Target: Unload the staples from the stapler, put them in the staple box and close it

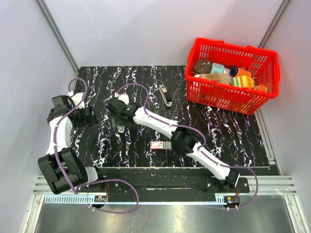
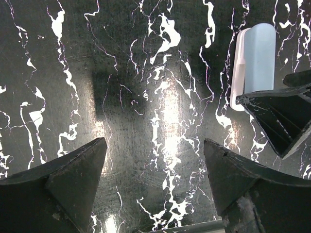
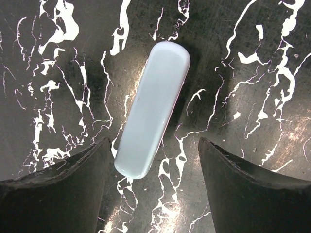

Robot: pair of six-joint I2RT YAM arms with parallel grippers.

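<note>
Stapler (image 3: 153,109) lies flat and closed on the black marbled table (image 1: 146,77), left of the middle, with its pale blue top up. The right fingers (image 3: 58,194) stand open on either side of its near end without touching it. It sits slanted across the gap rather than square to them. The left fingers (image 2: 63,184) are open too, with only bare table between them. In the left wrist view the stapler shows just beside them, partly behind one right finger.

My worry is the slant. If the right fingers close as they stand, one would likely meet the rounded shell first and spin or skid it over the glossy table instead of pinching it. The shell looks smooth, so a hold near the end may also slip. The two arms are near each other, so a careless reach from the left could knock the right fingers. Whether any staples are inside I cannot tell. Once it opens, loose ones could scatter and be lost against this pattern.
</note>
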